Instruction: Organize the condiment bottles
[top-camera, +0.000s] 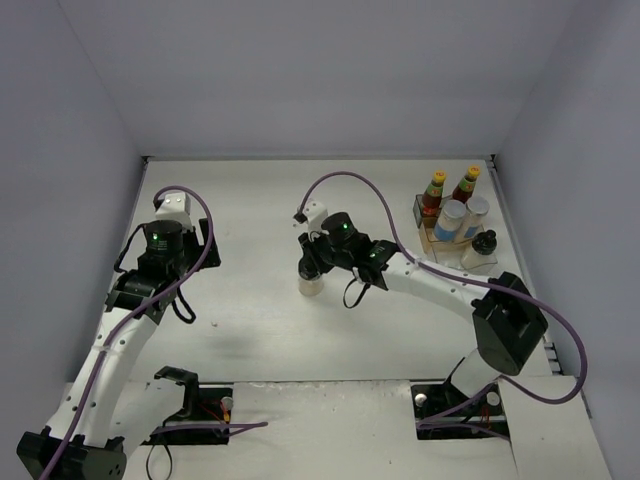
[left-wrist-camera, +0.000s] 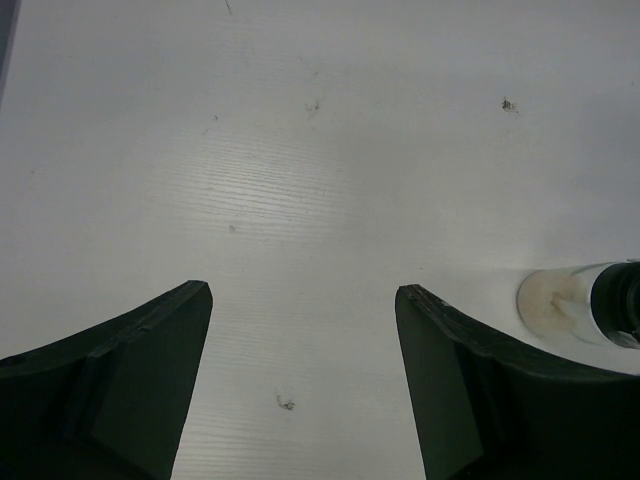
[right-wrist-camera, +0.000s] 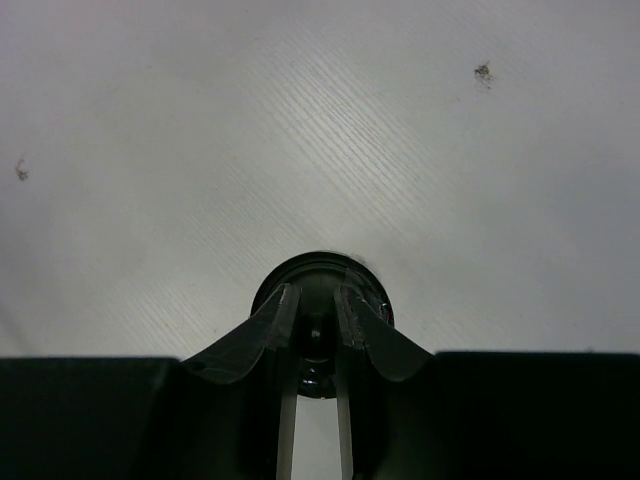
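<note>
On the white tabletop (top-camera: 250, 330), the right end effector (right-wrist-camera: 316, 300) pinches the black-lidded pale jar (top-camera: 311, 285) by its lid; that narrow hold could slip. The left end effector (left-wrist-camera: 302, 300) is spread.

Both my left arm (top-camera: 118, 345) and right arm (top-camera: 440, 283) have white links, black joint housings with green lights (top-camera: 155, 237), looping purple cables (top-camera: 345, 176) and dark wedge-shaped jaws.

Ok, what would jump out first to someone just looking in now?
The right gripper, at the centre, shut on the black lid of a lone pale jar. Next, the other five bottles clustered in the clear organizer at the far right, while the left gripper hangs open on the left side.
</note>
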